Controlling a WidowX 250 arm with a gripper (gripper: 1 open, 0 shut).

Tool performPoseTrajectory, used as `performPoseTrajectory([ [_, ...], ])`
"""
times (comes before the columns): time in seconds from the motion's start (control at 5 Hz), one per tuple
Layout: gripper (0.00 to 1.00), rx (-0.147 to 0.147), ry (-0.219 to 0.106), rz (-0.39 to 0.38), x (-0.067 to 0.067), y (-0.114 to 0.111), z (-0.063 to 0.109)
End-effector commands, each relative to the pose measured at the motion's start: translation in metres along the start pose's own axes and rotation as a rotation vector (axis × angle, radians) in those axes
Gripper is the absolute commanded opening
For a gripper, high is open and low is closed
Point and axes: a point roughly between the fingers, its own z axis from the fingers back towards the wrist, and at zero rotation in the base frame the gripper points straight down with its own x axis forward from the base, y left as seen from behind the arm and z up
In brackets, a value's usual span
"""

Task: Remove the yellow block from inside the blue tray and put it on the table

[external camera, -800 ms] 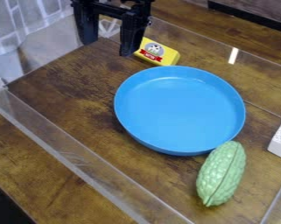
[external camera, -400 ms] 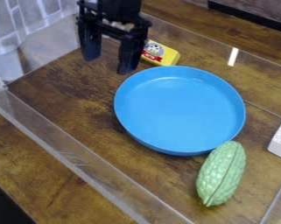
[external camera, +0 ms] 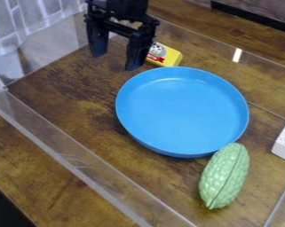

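The yellow block (external camera: pixel 166 57) lies on the table (external camera: pixel 61 102), just beyond the far left rim of the blue tray (external camera: pixel 183 111) and outside it. The tray holds nothing. My gripper (external camera: pixel 116 59) hangs over the table directly left of the block, open, with nothing between its dark fingers (external camera: pixel 134 55). The right finger partly covers the block's left end.
A bumpy green gourd (external camera: pixel 224 175) lies by the tray's near right rim. A white object (external camera: pixel 284 140) sits at the right edge. A clear plastic wall (external camera: pixel 61 151) runs along the front left side of the table.
The open gripper has stayed by the block's left end and come a little lower. The block and tray have not moved.
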Motion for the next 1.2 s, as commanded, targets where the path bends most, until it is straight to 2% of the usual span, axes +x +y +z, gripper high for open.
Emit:
performPoseTrajectory([
  [0.0, 1.0, 0.014, -0.061, 0.066, -0.004, 0.006, 0.025],
  [0.4, 1.0, 0.031, -0.082, 0.006, -0.006, -0.007, 0.03],
  [0.6, 1.0, 0.043, -0.089, 0.003, -0.005, -0.014, 0.034],
  [1.0, 1.0, 0.035, -0.095, 0.06, -0.017, -0.017, 0.049],
])
